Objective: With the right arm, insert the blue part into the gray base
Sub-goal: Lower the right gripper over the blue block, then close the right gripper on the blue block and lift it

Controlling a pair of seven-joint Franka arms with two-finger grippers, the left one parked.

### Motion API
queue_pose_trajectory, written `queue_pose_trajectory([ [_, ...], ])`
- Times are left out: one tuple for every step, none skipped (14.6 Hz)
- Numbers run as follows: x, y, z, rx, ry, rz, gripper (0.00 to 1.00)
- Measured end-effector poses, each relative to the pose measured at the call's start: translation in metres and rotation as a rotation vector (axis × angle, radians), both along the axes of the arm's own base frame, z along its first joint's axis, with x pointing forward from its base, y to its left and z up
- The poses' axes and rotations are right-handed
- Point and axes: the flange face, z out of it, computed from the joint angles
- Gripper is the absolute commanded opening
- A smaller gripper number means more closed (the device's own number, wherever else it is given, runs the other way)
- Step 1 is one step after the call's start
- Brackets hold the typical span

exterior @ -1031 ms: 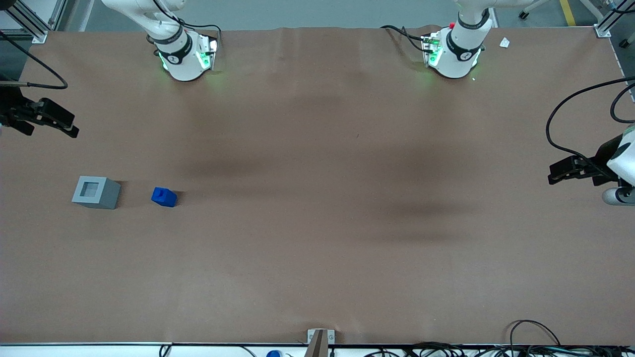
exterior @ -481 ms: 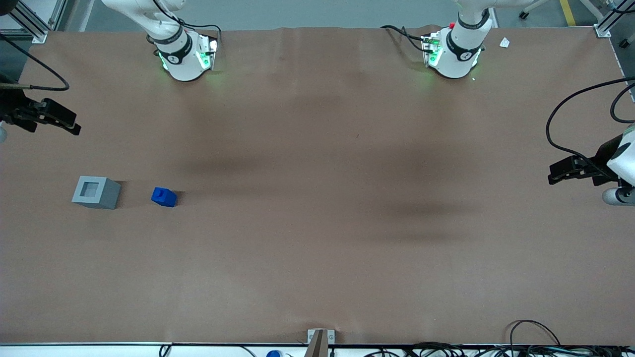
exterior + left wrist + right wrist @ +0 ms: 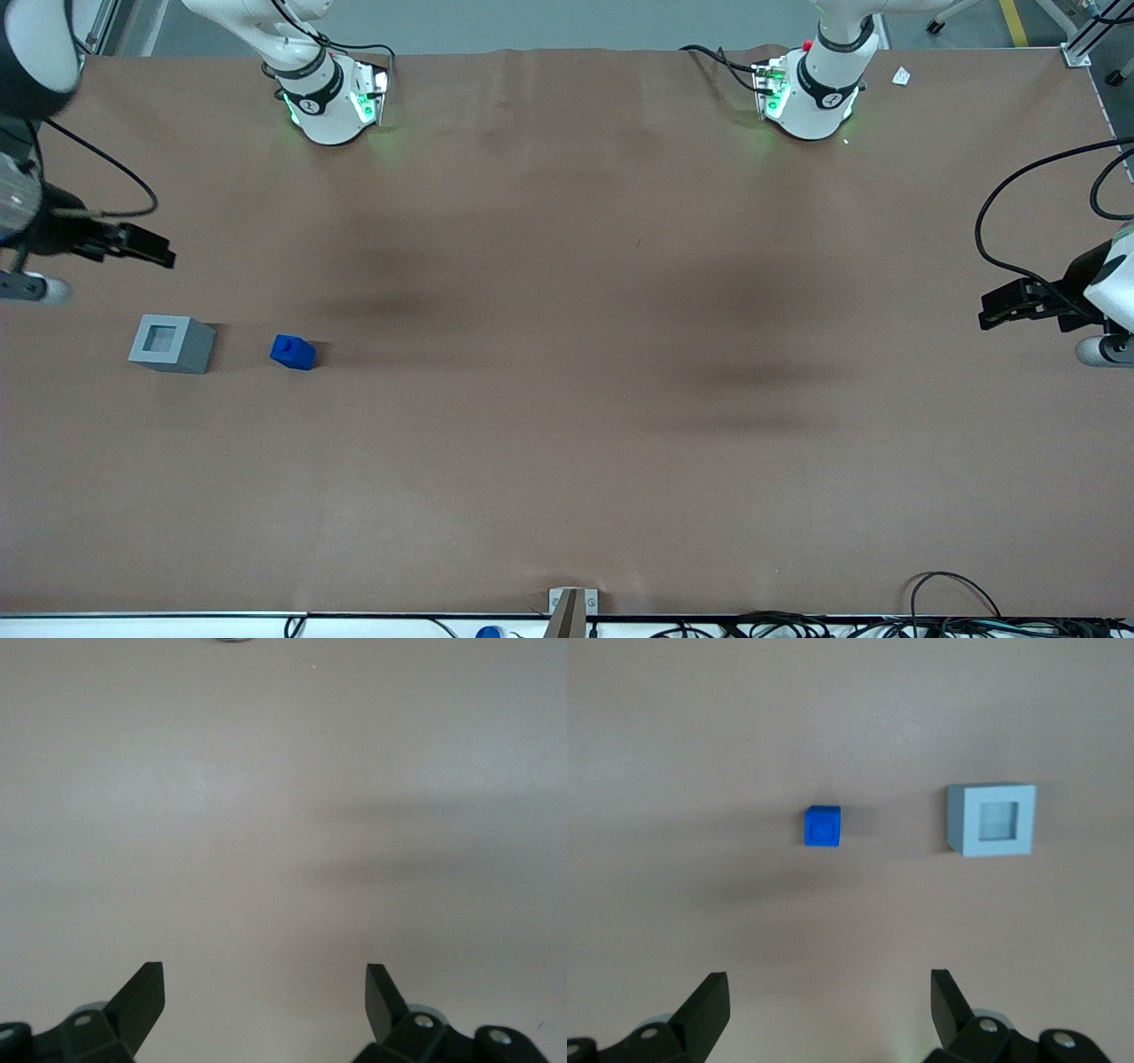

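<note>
No readable text anywhere; no label, brand, number or sign I can make out on my right arm (image 3: 31, 133); its black bands carry marks too small to read; my gripper (image 3: 146, 252) hangs above the table, nearer to the front camera than the gray base (image 3: 171, 344), fingers spread wide; nothing printed on the base or the blue part (image 3: 293, 352).

My front cam looks steeply down over the whole counter (image 3: 567, 399). R wrist cam looks straight down past its spread end effector (image 3: 830, 1010), sharing blue part (image 3: 823, 826) & gray base (image 3: 991, 819) w/ front.
</note>
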Motion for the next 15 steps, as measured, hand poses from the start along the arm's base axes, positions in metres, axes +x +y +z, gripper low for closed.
queue_pose_trajectory([
  [0.003, 0.001, -0.022, 0.0, -0.004, 0.002, 1.0],
  [0.005, 0.002, -0.042, 0.0, -0.011, 0.003, 1.0],
  [0.007, 0.002, -0.059, 0.0, -0.02, 0.004, 1.0],
  [0.007, 0.002, -0.076, 0.0, -0.034, 0.005, 1.0],
  [0.008, 0.004, -0.093, 0.0, -0.045, 0.007, 1.0],
  [0.008, 0.008, -0.111, 0.0, -0.051, 0.013, 1.0],
  [0.009, 0.014, -0.129, 0.001, -0.05, 0.025, 1.0],
  [0.011, 0.022, -0.147, 0.002, -0.044, 0.037, 1.0],
  [0.014, 0.028, -0.165, 0.003, -0.041, 0.046, 1.0],
  [0.017, 0.031, -0.182, 0.004, -0.037, 0.052, 1.0],
  [0.02, 0.034, -0.198, 0.005, -0.032, 0.057, 1.0],
  [0.023, 0.037, -0.214, 0.006, -0.03, 0.061, 1.0],
  [0.024, 0.038, -0.228, 0.006, -0.038, 0.063, 1.0],
  [0.024, 0.039, -0.241, 0.007, -0.052, 0.064, 1.0],
  [0.021, 0.039, -0.253, 0.007, -0.059, 0.064, 1.0],
])
